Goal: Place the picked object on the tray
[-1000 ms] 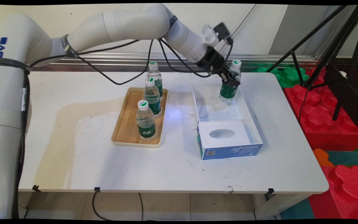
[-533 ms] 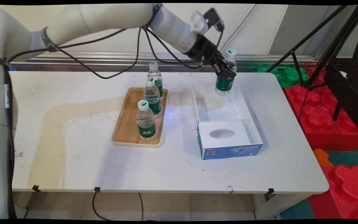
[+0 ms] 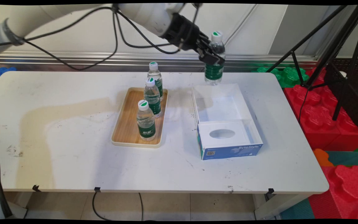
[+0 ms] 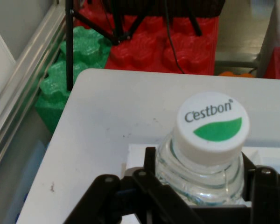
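**One bottle up in the air, three on the tray**

The pincer (image 3: pixel 211 57) is closed on a water bottle (image 3: pixel 213 59), squeezing it just under the neck; the bottle hangs upright in the air, touching nothing else; its white cap with a green patch (image 4: pixel 212 123) sits right above the pincer in the hand view, and the word Cestbon is printed on it.

Right below the pincer and a little nearer the camera is one open white box (image 3: pixel 228 93) on the white table (image 3: pixel 73 155); the bottle hangs over the box's far edge, clear of it; the box has a blue front wall and a white insert with an oval hole (image 3: pixel 222 133) at its near end.

Well off to the pincer's left and lower down is one wooden tray (image 3: pixel 126 124); three more water bottles (image 3: pixel 146 121) stand upright in it in a row, all with white caps and green labels.

That makes four bottles in all: one held, three on the tray.
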Action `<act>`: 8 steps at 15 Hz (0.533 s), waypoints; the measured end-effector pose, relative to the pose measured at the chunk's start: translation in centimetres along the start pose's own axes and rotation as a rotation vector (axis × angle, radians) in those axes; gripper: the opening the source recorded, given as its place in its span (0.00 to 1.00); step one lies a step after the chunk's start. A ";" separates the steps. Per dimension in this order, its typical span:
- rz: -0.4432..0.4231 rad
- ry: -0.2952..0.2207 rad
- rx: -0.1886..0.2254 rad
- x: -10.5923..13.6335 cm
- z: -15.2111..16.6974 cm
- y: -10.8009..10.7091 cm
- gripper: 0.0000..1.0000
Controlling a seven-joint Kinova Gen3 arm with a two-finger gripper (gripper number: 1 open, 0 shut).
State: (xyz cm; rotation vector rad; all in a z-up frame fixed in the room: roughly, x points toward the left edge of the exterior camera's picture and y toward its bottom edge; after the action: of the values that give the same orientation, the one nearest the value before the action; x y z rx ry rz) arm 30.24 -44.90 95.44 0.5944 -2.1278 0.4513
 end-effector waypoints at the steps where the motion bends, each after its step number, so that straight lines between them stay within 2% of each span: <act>1: 0.000 0.009 0.001 0.2 -1.4 0.1 0.00; 5: 0.005 0.034 -0.001 0.6 -6.5 0.5 0.00; 8: 0.004 0.043 -0.002 0.6 -9.1 0.6 0.00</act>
State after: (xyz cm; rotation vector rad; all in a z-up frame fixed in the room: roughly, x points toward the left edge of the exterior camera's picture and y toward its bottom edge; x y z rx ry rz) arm 35.46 -39.85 101.07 0.5741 -2.0885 0.4605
